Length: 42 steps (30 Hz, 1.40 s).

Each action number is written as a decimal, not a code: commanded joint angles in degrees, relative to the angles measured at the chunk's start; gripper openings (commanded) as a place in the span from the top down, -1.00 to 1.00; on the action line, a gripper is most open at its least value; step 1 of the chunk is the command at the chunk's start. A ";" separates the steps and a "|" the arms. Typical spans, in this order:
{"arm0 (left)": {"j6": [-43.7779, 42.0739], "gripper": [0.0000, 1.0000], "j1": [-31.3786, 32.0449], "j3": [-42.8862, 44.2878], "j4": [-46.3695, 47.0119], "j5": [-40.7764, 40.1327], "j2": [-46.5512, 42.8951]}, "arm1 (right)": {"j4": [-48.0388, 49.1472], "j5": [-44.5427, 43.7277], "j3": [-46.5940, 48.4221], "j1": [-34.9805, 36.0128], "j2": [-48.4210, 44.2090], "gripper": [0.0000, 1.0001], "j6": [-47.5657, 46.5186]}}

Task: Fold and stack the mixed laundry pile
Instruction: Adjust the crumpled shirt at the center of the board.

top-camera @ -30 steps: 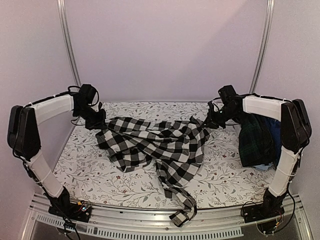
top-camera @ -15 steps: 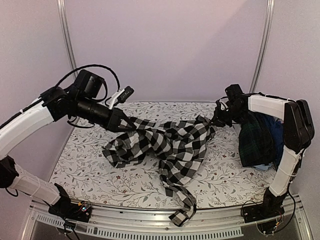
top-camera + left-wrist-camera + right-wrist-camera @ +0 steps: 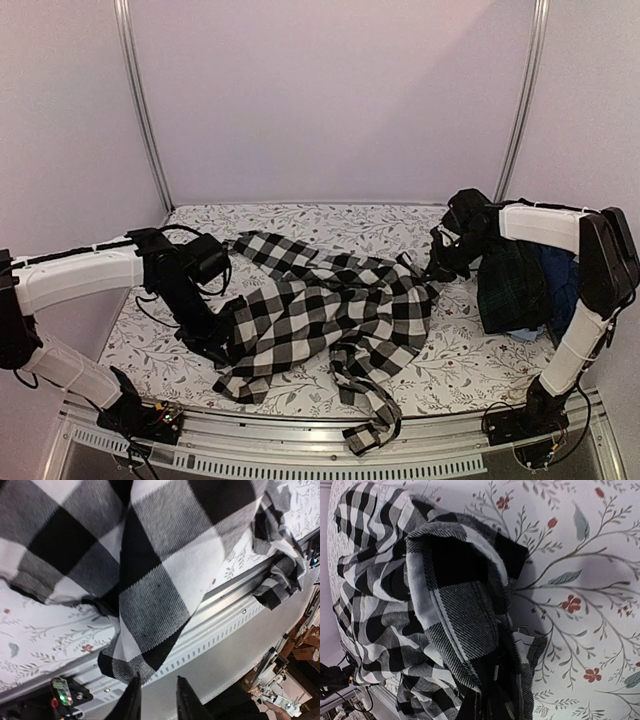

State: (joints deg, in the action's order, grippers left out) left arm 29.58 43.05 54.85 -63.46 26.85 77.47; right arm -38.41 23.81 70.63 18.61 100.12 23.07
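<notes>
The black-and-white checked shirt [image 3: 330, 310] lies crumpled across the middle of the floral table cover [image 3: 150, 330], one sleeve hanging over the front rail. My left gripper [image 3: 222, 350] is low at the shirt's near-left corner. In the left wrist view its jaws [image 3: 159, 678] stand a little open, with nothing between them and the shirt's corner [image 3: 127, 662] just above one fingertip. My right gripper [image 3: 437, 268] is shut on the shirt's far-right edge; in the right wrist view bunched checked cloth [image 3: 460, 615] hides its fingers. The rest of the laundry pile [image 3: 515, 285], dark plaid and blue, sits at the right.
The metal front rail [image 3: 300, 455] runs along the near edge of the table, right under the left gripper [image 3: 225, 615]. Frame posts [image 3: 140, 100] stand at the back corners. The right arm's white link [image 3: 540, 222] reaches over the pile.
My left arm swung down from the back left to the near left, carrying the shirt's left edge forward, and its jaws have parted off the cloth. The right gripper keeps its hold.
</notes>
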 commanded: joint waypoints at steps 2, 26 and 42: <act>5.65 -0.20 -15.38 6.71 12.81 -1.20 -1.86 | -5.26 -1.07 -7.14 8.60 -6.17 1.00 -0.74; -7.85 -0.98 -29.61 80.06 15.79 -18.03 70.71 | -4.89 -0.20 18.58 6.80 -0.39 -0.98 -12.00; -15.76 1.00 -24.30 76.38 22.33 -8.29 65.50 | 12.55 17.45 26.79 2.87 18.87 -0.92 -27.02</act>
State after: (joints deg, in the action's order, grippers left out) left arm 15.79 19.05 132.09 -44.31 13.89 149.01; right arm -30.46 35.11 93.03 21.12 113.75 2.20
